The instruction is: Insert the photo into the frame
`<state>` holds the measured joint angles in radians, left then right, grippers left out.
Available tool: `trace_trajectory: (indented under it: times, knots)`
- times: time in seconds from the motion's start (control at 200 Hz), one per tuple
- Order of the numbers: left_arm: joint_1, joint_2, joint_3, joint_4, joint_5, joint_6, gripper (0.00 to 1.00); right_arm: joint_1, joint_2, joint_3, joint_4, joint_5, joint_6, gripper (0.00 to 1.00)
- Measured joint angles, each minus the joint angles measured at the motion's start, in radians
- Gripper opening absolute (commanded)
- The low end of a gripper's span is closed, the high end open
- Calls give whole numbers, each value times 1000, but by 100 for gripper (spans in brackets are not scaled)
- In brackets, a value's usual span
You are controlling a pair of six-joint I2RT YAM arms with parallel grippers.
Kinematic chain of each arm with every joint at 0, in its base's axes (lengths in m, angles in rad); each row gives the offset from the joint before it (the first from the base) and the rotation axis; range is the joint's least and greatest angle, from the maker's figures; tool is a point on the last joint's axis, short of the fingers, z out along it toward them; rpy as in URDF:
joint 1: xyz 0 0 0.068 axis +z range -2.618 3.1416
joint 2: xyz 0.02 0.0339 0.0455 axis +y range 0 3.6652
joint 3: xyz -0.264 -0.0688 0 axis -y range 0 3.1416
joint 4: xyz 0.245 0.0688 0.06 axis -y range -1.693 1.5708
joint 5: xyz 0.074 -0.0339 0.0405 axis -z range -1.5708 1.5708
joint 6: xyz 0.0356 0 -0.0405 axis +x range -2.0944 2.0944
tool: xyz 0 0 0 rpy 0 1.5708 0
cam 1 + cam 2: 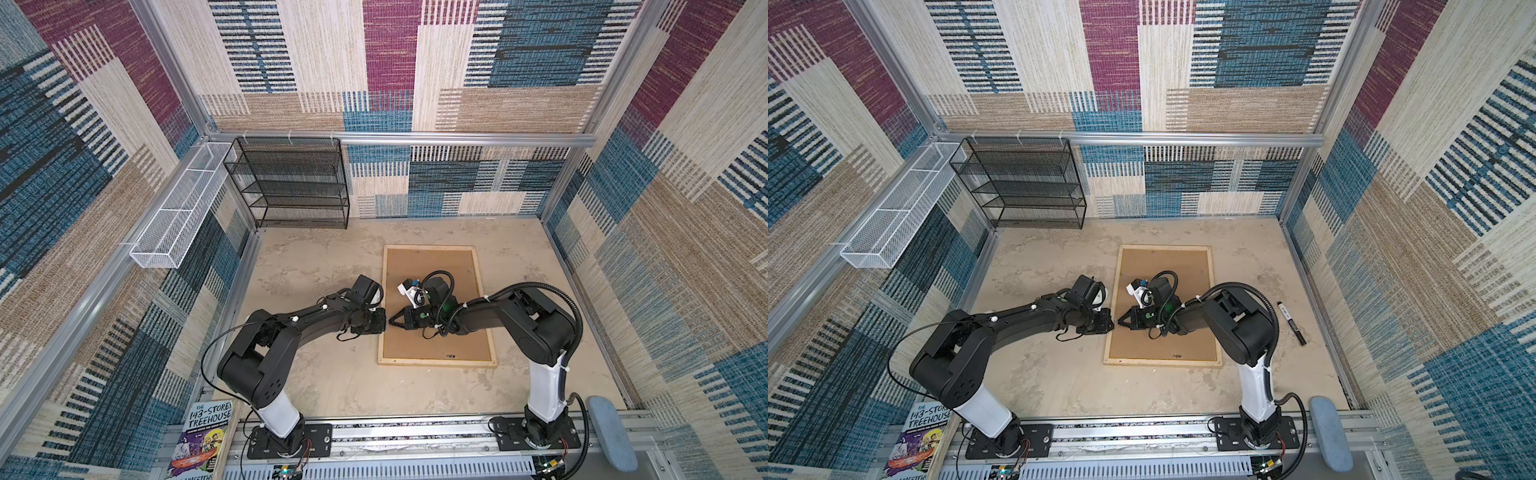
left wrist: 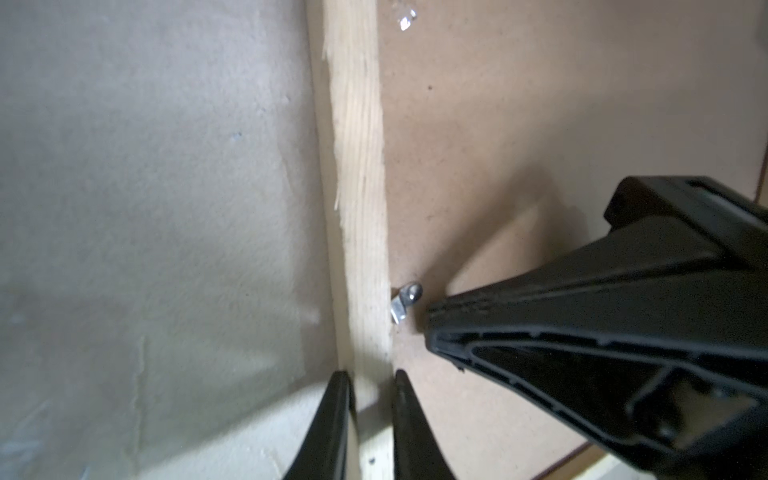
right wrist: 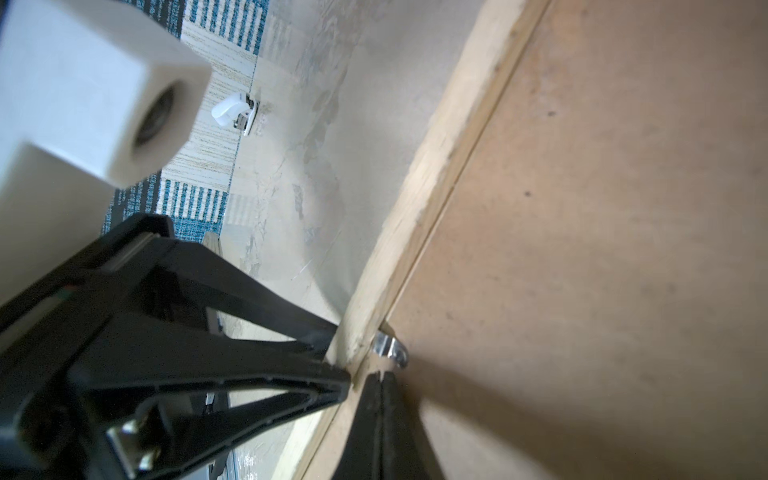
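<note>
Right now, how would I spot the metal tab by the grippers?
Find the pale wood frame lying mid-table, brown backing board inside. On its long strip nearest the left arm, a small silver tab pokes over the board. Shiny metal against matte wood, it sits at the tip of the shut right gripper.

1. Robot lab test cell: closed booth edged with aluminium profiles [image 1: 374, 139].
2. Walls [image 1: 457, 62] of patchwork woven panels fill the top and both sides of both top views.
3. Left arm [image 1: 266, 345] and right arm [image 1: 536, 328] are bolted to a metal rail [image 1: 415, 432] at bottom edge.
4. Black mesh rack [image 1: 291, 187] and white mesh basket [image 1: 178, 208] are zip-tied upper left; beige stone-look tabletop [image 1: 332, 374] at centre.
</note>
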<state>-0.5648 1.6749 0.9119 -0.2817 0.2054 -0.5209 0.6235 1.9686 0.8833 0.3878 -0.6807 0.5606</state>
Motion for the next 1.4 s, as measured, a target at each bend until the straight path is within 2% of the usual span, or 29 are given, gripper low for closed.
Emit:
trace_trajectory:
  times: [0.516, 0.651, 0.711, 0.821, 0.956, 1.061, 1.397]
  knots:
    - [1, 4, 3, -5, 4, 0, 1, 23, 44, 63, -29, -5, -15, 1]
    - [4, 6, -3, 38, -23, 0, 1, 21, 62, 82, -8, 19, 0, 1]
    - [4, 6, -7, 47, -23, 0, 1, 20, 63, 83, -2, 19, 3, 6]
    - [4, 3, -11, 52, -25, 0, 0, 21, 48, 66, 16, 36, 8, 30]
    - [3, -1, -13, 53, -32, 0, 0, 7, 1, 21, 27, 35, -2, 39]
    - [2, -5, -16, 57, -40, 0, 0, -11, -7, 6, 33, -6, -2, 44]
    - [1, -9, -19, 59, -45, 0, 0, -21, 55, 63, 45, -100, -13, 45]
